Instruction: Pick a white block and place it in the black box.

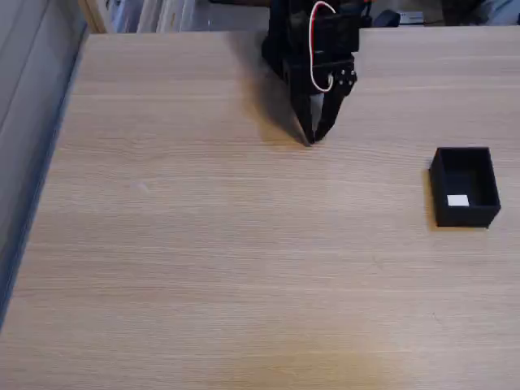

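Observation:
The black box [487,188] sits on the wooden table at the right side of the fixed view. A small white block [457,201] lies on the floor inside it. My gripper [312,140] hangs from the black arm at the top centre, pointing down at the tabletop, far to the left of the box. Its two fingers meet at the tips and hold nothing.
The light wooden table [203,244] spreads across the view. Its left edge runs beside a grey floor strip [24,122]. Cluttered items line the far edge behind the arm's base [309,32].

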Available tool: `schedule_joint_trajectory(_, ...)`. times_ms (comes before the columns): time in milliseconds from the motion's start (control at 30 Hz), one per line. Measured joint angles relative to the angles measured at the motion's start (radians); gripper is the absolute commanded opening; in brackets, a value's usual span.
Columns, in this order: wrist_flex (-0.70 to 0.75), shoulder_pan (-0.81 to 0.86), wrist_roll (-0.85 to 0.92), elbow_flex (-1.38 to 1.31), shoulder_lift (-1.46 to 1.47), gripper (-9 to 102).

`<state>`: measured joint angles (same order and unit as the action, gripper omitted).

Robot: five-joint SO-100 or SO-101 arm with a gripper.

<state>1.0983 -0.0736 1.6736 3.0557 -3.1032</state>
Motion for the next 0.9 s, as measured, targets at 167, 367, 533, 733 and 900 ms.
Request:
schedule_joint_trajectory(167, 0.156, 0.063, 0.012, 0.034, -0.124, 0)
schedule_joint_trajectory(367, 0.238, 0.064, -0.058, 0.037, -0.215, 0)
schedule_joint_trajectory(533, 0.242, 0.066, -0.064, 0.037, -0.222, 0)
schedule_joint_trajectory(733, 0.242, 0.072, -0.064, 0.037, -0.222, 0)
schedule_joint_trajectory(900, 0.242, 0.075, -0.067, 0.037, -0.222, 0)
